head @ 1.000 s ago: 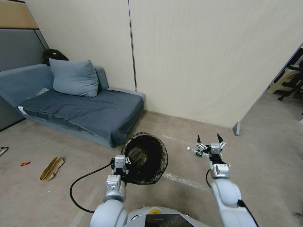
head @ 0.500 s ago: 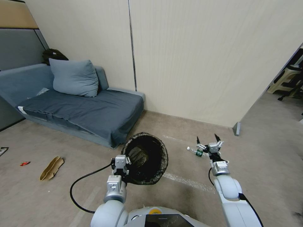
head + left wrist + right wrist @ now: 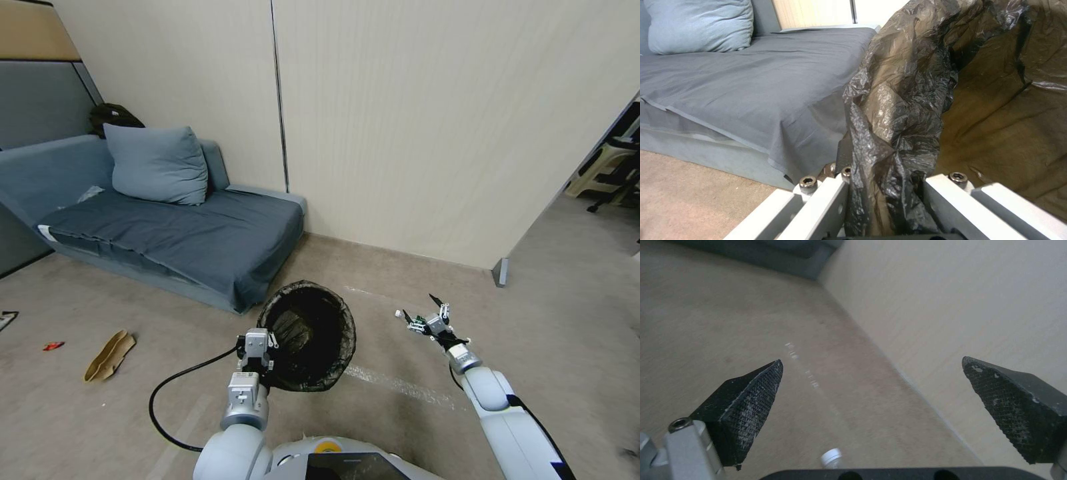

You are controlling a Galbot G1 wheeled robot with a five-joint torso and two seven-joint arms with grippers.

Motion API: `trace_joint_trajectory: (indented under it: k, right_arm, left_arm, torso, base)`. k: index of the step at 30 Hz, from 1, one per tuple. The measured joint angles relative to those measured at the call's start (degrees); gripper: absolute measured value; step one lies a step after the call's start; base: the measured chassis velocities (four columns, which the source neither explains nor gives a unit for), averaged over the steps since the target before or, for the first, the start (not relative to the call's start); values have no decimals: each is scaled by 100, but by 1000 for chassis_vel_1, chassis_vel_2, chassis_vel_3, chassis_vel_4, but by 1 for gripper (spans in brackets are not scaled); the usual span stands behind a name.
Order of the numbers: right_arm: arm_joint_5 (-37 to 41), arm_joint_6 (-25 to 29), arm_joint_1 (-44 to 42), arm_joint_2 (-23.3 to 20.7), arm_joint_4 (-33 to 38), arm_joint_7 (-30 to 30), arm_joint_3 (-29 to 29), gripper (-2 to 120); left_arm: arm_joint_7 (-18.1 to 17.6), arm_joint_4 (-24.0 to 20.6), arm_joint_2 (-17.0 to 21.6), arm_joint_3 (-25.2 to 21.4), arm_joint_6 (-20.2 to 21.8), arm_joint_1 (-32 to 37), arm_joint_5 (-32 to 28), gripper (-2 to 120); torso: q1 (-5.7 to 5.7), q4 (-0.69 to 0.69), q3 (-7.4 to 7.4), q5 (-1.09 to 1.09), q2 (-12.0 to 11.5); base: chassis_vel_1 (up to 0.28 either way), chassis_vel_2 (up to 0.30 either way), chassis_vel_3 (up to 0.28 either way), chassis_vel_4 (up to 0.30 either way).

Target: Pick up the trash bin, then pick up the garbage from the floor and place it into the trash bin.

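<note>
The trash bin (image 3: pixel 308 335), lined with a crinkled black bag (image 3: pixel 907 100), hangs tilted just above the floor in front of me. My left gripper (image 3: pixel 257 348) is shut on its near rim, the bag pinched between the fingers (image 3: pixel 835 200). My right gripper (image 3: pixel 421 309) is open, low over the floor right of the bin, directly above a small bottle with a green label (image 3: pixel 415 326). The bottle's white cap (image 3: pixel 831 456) shows below the spread right gripper (image 3: pixel 871 360). A tan curled piece (image 3: pixel 109 355) and a small red scrap (image 3: pixel 53 345) lie on the floor at far left.
A blue-grey sofa (image 3: pixel 167 233) with a pillow (image 3: pixel 157 165) stands behind the bin on the left. The beige wall (image 3: pixel 433 133) runs close behind the bottle. A black cable (image 3: pixel 175 387) loops from my left arm. A pale tape strip (image 3: pixel 393 383) crosses the floor. Chairs (image 3: pixel 610 170) stand far right.
My right arm has moved lower and slightly left, and its gripper has turned and come down over the bottle, still open. The left gripper and the bin have barely moved.
</note>
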Motion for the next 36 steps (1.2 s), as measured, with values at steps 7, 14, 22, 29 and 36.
trace_joint_trajectory:
  k: [7, 14, 22, 29, 36]
  right_arm:
    - [-183, 392, 151, 4, -545, -756, 49, 100]
    - [-302, 557, 342, 59, -1066, -1026, 64, 100]
    - [-665, 1155, 814, 181, -2395, -2095, 176, 100]
    - [-702, 1149, 861, 185, -2495, -2096, 181, 100]
    - [-1104, 251, 1397, 124, -3431, -1110, 71, 100]
  left_arm:
    - [10, -27, -10, -47, -9, 25, 25, 1]
    - [11, -51, -13, -64, -28, 40, 36, 1]
    - [17, -80, -23, -27, -35, 42, 72, 1]
    - [18, -120, -28, -46, -43, 99, 98, 1]
    - [18, -128, -29, -63, -45, 121, 111, 1]
  torso:
    - [0, 0, 0, 2, -1]
    - [0, 1, 0, 5, 0]
    - [0, 0, 0, 2, 0]
    - [0, 0, 0, -1, 0]
    - [0, 2, 0, 0, 0]
  base:
    - [0, 0, 0, 0]
    - [0, 0, 0, 0]
    - [0, 0, 0, 0]
    - [0, 0, 0, 0]
    - [0, 0, 0, 0]
